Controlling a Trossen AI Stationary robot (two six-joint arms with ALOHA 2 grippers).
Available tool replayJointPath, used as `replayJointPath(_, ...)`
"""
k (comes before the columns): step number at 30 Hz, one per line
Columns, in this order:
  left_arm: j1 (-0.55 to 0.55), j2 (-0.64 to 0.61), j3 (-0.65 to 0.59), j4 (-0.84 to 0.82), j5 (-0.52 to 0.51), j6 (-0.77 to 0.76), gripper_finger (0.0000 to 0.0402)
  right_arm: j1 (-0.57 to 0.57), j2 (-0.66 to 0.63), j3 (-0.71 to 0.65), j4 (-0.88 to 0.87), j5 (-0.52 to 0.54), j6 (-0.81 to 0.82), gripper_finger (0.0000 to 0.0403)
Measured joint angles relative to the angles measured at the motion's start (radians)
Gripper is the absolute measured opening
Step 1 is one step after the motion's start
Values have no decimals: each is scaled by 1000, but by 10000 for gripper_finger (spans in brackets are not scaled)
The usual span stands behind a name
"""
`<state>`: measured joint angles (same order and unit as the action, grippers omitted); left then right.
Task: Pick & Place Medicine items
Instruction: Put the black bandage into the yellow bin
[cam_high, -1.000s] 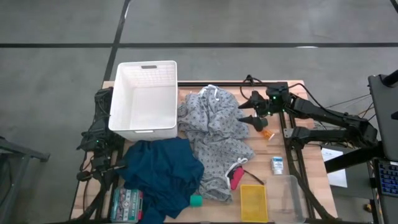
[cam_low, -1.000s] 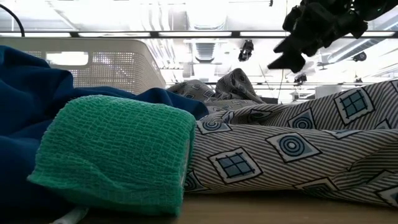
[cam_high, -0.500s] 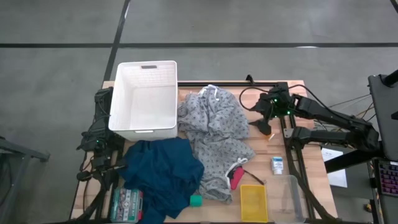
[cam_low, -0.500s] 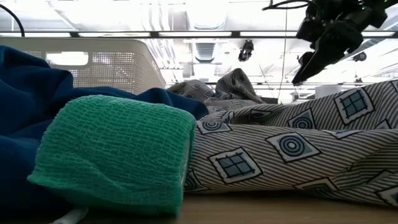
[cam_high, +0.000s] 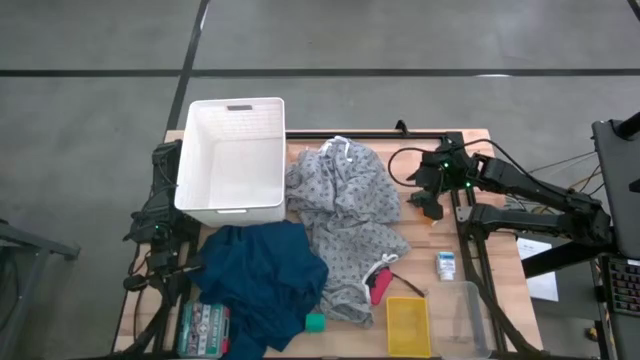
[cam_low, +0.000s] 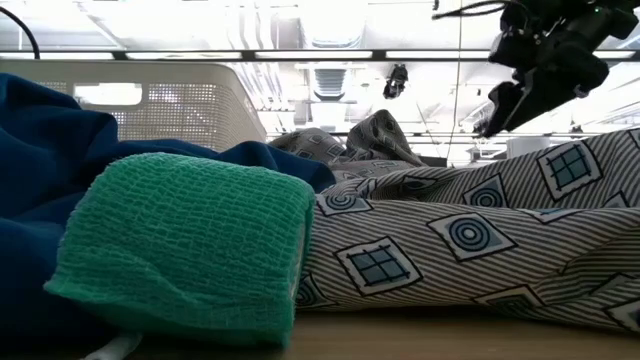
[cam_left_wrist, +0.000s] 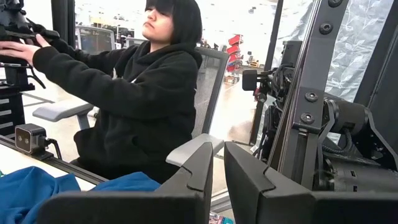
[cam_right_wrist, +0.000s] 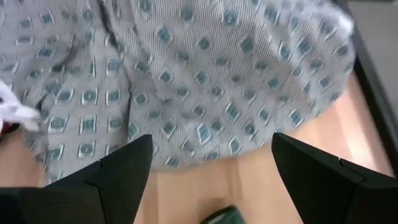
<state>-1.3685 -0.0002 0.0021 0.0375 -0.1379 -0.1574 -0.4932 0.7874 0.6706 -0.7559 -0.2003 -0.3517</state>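
Note:
A small white carton with blue print (cam_high: 446, 265) lies flat on the wooden table (cam_high: 440, 240) near its right edge. My right gripper (cam_high: 428, 203) hangs open above an orange bottle on the wood, just right of the grey patterned cloth (cam_high: 345, 215) and on the far side of the carton. It slants downward with nothing between its fingers (cam_right_wrist: 118, 168). The low view shows it high up (cam_low: 500, 105), clear of the cloth. My left gripper (cam_left_wrist: 219, 168) is parked level at the table's left edge (cam_high: 160, 215), slightly open and holding nothing.
A white basket (cam_high: 230, 165) stands at the far left, with a blue cloth (cam_high: 260, 280) nearer. A green-and-white box (cam_high: 203, 328), a green roll (cam_high: 316, 322), a pink piece (cam_high: 380, 288), a yellow tray (cam_high: 407, 325) and a clear bin (cam_high: 465, 315) line the near edge. A person sits beyond the table (cam_left_wrist: 143, 93).
My right gripper has drawn back a little toward the table's right and near edges. It has tipped from pointing across at the cloth to slanting downward, rolling as it went. Its fingers have stayed open.

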Motion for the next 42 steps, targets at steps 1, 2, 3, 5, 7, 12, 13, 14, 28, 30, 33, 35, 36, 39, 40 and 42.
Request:
replayJointPath(1, 0, 0, 0, 0, 0, 0, 47, 0, 2, -1, 0, 2, 1, 325)
replayJointPath(2, 0, 0, 0, 0, 0, 0, 47, -1, 2, -1, 3, 4, 2, 325)
replayJointPath(3, 0, 0, 0, 0, 0, 0, 47, 0, 1, -1, 3, 6, 3, 325)
replayJointPath(5, 0, 0, 0, 0, 0, 0, 47, 0, -1, -1, 3, 14, 5, 325)
replayJointPath(7, 0, 0, 0, 0, 0, 0, 47, 0, -1, -1, 4, 29, 8, 325)
replayJointPath(12, 0, 0, 0, 0, 0, 0, 47, -1, 13, -3, 20, 131, 34, 325)
replayJointPath(13, 0, 0, 0, 0, 0, 0, 47, -1, 21, -3, 22, 149, 40, 325)
replayJointPath(14, 0, 0, 0, 0, 0, 0, 47, -1, 30, -5, 25, 169, 45, 325)
replayJointPath(28, 0, 0, 0, 0, 0, 0, 47, -5, 252, -5, 32, 322, 83, 325)
replayJointPath(30, 0, 0, 0, 0, 0, 0, 47, -5, 289, -5, 32, 343, 87, 325)
replayJointPath(33, 0, 0, 0, 0, 0, 0, 47, -5, 349, -6, 31, 387, 100, 325)
replayJointPath(35, 0, 0, 0, 0, 0, 0, 47, -5, 382, -6, 32, 413, 110, 325)
replayJointPath(36, 0, 0, 0, 0, 0, 0, 47, -5, 401, -5, 32, 416, 110, 325)
replayJointPath(39, 0, 0, 0, 0, 0, 0, 47, -4, 428, 2, 20, 413, 108, 325)
replayJointPath(40, 0, 0, 0, 0, 0, 0, 47, -4, 430, 11, 12, 413, 103, 325)
replayJointPath(42, 0, 0, 0, 0, 0, 0, 47, -4, 427, 36, -42, 413, 66, 325)
